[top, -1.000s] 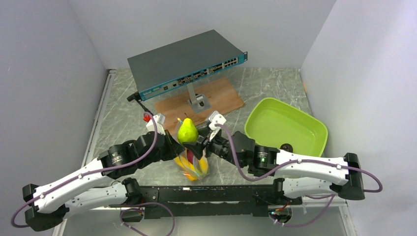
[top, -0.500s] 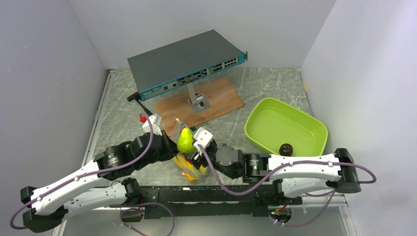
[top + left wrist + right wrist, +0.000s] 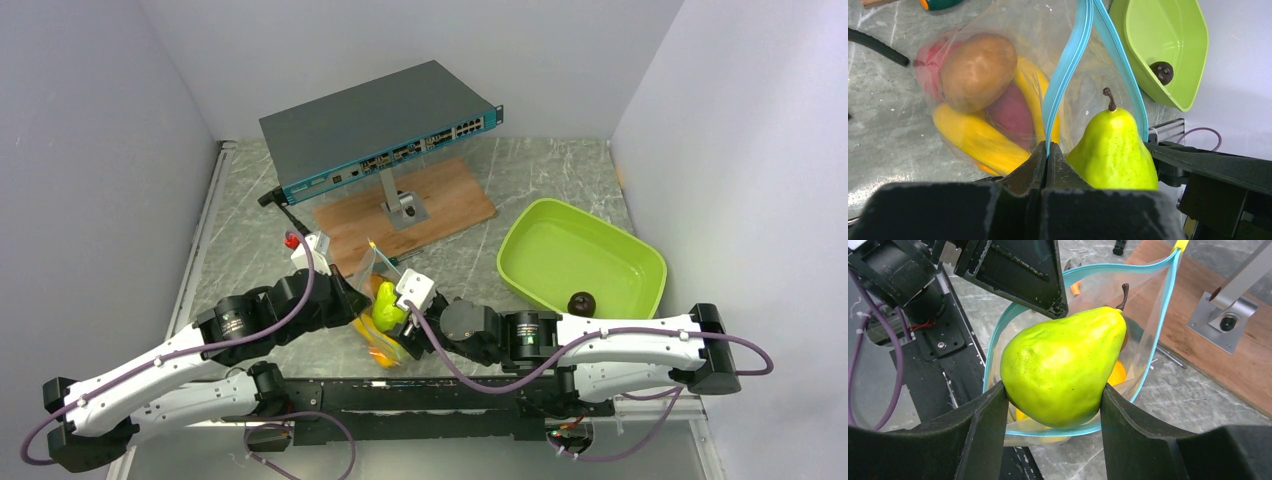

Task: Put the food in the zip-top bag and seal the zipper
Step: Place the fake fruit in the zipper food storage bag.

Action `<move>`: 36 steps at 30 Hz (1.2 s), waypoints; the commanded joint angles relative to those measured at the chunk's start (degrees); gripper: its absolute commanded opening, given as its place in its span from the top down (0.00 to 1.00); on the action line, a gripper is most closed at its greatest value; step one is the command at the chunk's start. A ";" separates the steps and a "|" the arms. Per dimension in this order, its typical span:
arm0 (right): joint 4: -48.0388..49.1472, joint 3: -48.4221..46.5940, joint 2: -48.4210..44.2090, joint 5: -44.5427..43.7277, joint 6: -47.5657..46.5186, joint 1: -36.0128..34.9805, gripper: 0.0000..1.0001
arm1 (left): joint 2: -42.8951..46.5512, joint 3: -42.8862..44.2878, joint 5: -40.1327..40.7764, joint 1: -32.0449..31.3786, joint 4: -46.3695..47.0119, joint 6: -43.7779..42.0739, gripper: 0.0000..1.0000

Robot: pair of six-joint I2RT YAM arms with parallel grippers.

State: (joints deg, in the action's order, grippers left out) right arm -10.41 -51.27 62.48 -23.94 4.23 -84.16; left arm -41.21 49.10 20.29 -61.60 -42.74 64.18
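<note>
Between the fingers [image 3: 983, 435] of the right gripper [image 3: 1054, 390]: green pear [image 3: 1063, 365], clamped across its broad belly, stem end pointing away from the wrist. Partly inside the gaping mouth of the zip-top bag [image 3: 1148, 347], ringed all round by the teal zipper [image 3: 1164, 310]. On the other side, left gripper [image 3: 1048, 150] pinched tight together on one run of that strip, pear just beside its fingertips. Deeper in the bag, pressed against one another: yellow banana [image 3: 973, 142], brown round fruit [image 3: 978, 70], reddish piece [image 3: 1013, 115]. Off to the right, well apart from the bag: lime-green tray [image 3: 560, 250] with one small dark round piece [image 3: 581, 302] inside.
</note>
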 commanded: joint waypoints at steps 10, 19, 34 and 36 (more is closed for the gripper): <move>-0.19 -3.32 0.15 -0.36 3.09 -0.33 0.14 | 0.03 1.11 1.15 -0.18 0.53 0.28 1.00; 0.13 -5.08 -6.16 -7.50 10.48 0.35 0.10 | 0.04 0.31 1.00 -0.18 1.03 0.52 1.00; -3.01 -3.58 -1.56 7.31 27.64 8.12 0.09 | -2.23 1.73 0.36 -0.18 5.26 -0.85 1.00; -1.39 -3.48 -0.73 10.72 25.29 7.27 0.08 | -2.78 2.06 0.43 -0.18 5.62 -0.82 1.00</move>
State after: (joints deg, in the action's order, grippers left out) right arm -14.02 -53.65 60.51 -21.87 30.28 -75.83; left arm -43.31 49.10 20.38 -61.60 -40.42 64.12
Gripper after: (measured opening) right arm 0.908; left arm 0.012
